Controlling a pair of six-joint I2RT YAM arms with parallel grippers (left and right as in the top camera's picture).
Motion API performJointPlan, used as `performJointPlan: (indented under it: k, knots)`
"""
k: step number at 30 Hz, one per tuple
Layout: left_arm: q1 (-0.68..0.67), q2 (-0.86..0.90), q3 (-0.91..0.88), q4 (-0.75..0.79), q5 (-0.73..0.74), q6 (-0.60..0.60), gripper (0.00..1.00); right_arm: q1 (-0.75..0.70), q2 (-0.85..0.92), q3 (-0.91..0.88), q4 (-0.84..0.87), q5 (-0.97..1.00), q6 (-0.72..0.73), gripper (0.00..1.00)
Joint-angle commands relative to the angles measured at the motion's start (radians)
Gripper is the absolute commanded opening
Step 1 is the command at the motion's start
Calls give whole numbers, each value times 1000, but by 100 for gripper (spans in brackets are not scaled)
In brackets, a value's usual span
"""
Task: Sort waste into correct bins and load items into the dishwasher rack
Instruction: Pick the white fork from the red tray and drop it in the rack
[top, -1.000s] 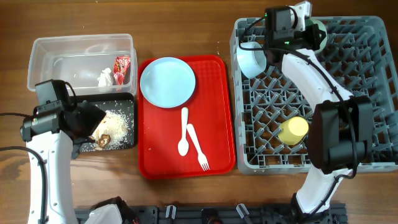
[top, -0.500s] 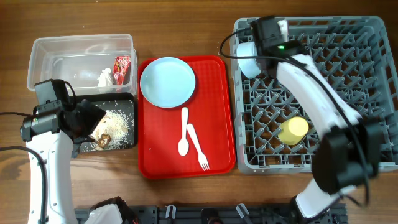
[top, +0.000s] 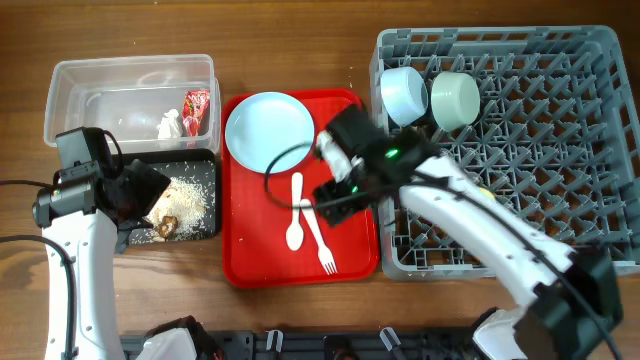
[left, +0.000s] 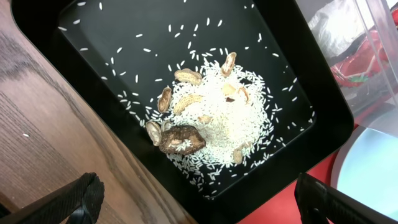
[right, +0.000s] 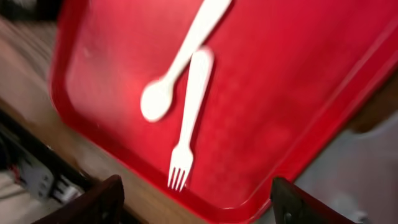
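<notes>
My right gripper (top: 335, 197) hangs open over the red tray (top: 355, 250), empty, just above the white spoon (right: 180, 62) and fork (right: 189, 106); in the right wrist view the gripper (right: 199, 199) brackets the fork's tines. A pale blue plate (top: 270, 132) lies at the tray's back. In the grey rack (top: 560, 60), a pale blue bowl (top: 404, 94) and a pale green bowl (top: 454, 100) stand side by side. My left gripper (left: 199, 202) is open and empty over the near corner of the black tray (left: 93, 56), which holds rice with brown bits (left: 217, 118).
The clear tub (top: 70, 80) at the back left contains a red wrapper (top: 197, 105) and a white tissue (top: 168, 125). My right arm stretches across the rack's front left part. Bare wood lies along the table's front edge.
My right arm swung from the rack's back left corner down over the red tray, leaving the green bowl beside the blue one; its jaws went from shut to open. The left arm stayed still.
</notes>
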Motion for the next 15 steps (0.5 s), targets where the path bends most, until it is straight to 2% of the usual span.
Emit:
performJointPlan:
  k: [1, 7, 8, 12, 15]
  knots:
    - [5, -9, 3, 2, 9, 13, 100, 86, 101, -39, 8, 77, 24, 77]
    - [5, -9, 3, 2, 9, 13, 100, 156, 301, -39, 66, 112, 50, 77]
    - [5, -9, 3, 2, 9, 13, 100, 155, 322, -39, 63, 134, 83, 74]
    - [5, -9, 3, 2, 39, 13, 100, 154, 323, -39, 60, 233, 147, 66]
    - [5, -9, 3, 2, 43, 13, 100, 156, 323, -39, 78, 237, 112, 64]
